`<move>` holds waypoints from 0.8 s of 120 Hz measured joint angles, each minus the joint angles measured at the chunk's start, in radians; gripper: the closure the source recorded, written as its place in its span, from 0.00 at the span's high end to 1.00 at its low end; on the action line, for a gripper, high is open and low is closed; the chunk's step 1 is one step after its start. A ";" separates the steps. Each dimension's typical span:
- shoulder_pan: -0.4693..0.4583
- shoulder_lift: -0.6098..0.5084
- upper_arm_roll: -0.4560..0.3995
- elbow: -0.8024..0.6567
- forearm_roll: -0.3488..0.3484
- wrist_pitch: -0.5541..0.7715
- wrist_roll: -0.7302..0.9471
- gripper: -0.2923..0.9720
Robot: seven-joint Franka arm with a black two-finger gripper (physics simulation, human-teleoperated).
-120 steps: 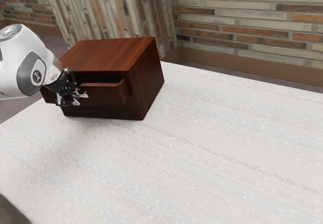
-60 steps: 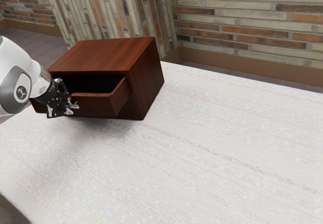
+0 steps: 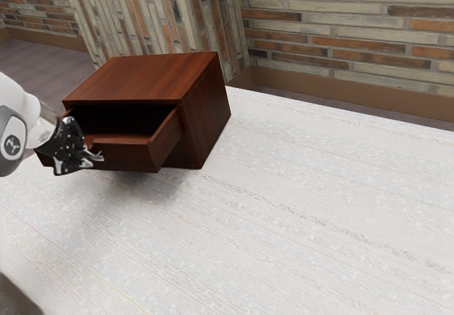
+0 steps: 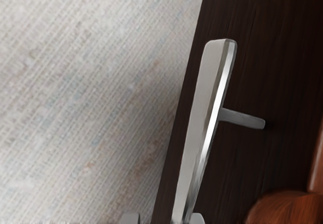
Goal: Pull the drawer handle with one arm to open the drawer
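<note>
A dark wooden cabinet (image 3: 152,77) stands at the table's far corner, at the exterior view's left. Its drawer (image 3: 164,137) is pulled well out toward the left, leaving a dark gap under the cabinet top. My black gripper (image 3: 71,153) is at the drawer front, shut on the drawer handle (image 3: 90,159), which shows as a small silver tip. In the wrist view the handle (image 4: 206,128) is a long silver bar standing off the dark drawer front (image 4: 252,52) on a short post, and it runs down between two grey fingertips (image 4: 130,217).
The pale wood-grain table (image 3: 298,216) stretches wide toward the exterior view's right and front. A brick wall (image 3: 355,24) runs behind it. My white arm (image 3: 13,127) enters from the left edge, over the table's left border.
My hand has drawn back to the exterior view's left with the handle in it, and the drawer has slid further out of the cabinet across the three frames.
</note>
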 joint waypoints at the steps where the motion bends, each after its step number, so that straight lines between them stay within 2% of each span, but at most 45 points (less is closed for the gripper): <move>1: 0.000 -0.002 0.000 -0.002 0.000 0.001 0.000 0.24; 35: 0.004 -0.049 -0.014 -0.049 0.000 0.021 -0.003 0.24; 47: 0.068 -0.066 -0.078 -0.066 0.000 0.025 -0.004 0.24; 58: 0.089 -0.077 -0.098 -0.071 -0.001 0.028 -0.005 0.25; 82: 0.100 -0.134 -0.117 -0.073 0.000 0.020 -0.002 0.55; 96: 0.099 -0.194 -0.196 -0.010 -0.003 -0.102 0.000 0.64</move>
